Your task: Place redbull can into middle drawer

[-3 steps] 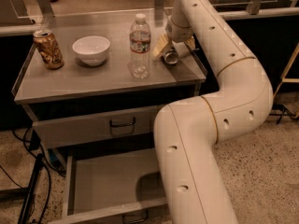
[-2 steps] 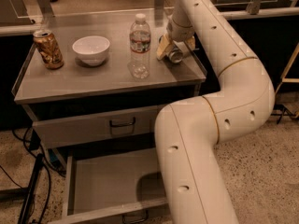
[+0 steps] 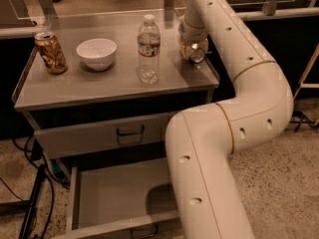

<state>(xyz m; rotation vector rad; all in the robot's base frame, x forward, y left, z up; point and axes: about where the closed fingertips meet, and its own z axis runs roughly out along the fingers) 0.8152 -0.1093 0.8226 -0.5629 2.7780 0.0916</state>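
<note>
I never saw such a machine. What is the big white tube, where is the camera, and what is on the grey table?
The white jointed tube is a robot arm. Its grasping part, the end effector, is at the right edge of the grey metal cabinet top. One camera looks down from above. On the top stand a brown-gold drink can, a white bowl and a clear plastic water bottle. A slim can with a silver top shows at the end effector; whether it is gripped, I cannot tell. The upper grey drawer is closed; the wide grey drawer under it is pulled open.
</note>
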